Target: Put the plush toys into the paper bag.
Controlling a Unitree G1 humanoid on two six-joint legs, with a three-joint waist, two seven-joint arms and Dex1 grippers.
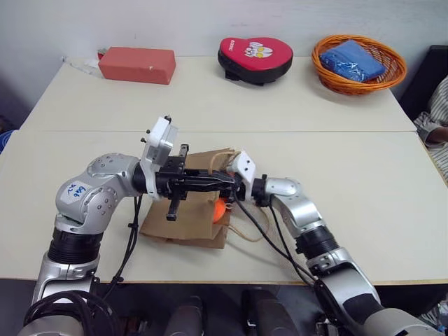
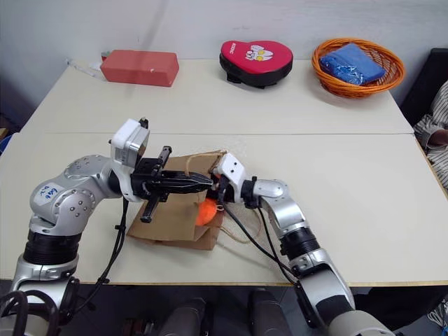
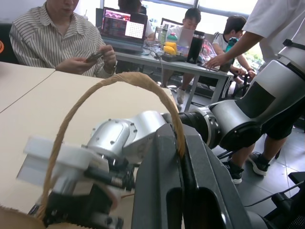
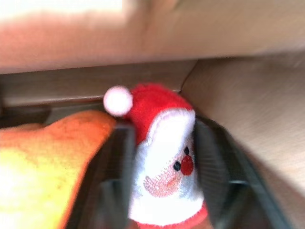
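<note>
Since the left gripper [image 1: 225, 182] is clamped tight on one cord handle [image 3: 119, 83] of the paper bag [image 1: 183, 218], the bag's mouth stays open only as long as that pinch lasts; if the thin cord slid out from between the black fingers, the paper would likely sag shut and block the way in. The bag sits near the front edge of the table [image 1: 364, 189], lying low, with its mouth to the right and its long axis running roughly left to right.

The right gripper [image 4: 162, 162] reaches in at that mouth from the right. Its fingers stand apart with the Santa toy [image 4: 164, 162] between them; whether they press it or have just let go I cannot tell. The Santa's long axis runs along the fingers, hat and white pompom leading into the bag, face turned toward the wrist camera. The orange toy [image 4: 43, 162] lies just beside it, touching or nearly so, and from the head views it shows at the bag's open edge [image 2: 207, 210], seemingly only part way inside.

Two risks follow, in my judgement. The Santa could snag on a finger as the arm draws back and be dragged out again. The orange toy, so near the lip, could be nudged out onto the table by the same withdrawal. The grippers are very close and could knock together.
</note>
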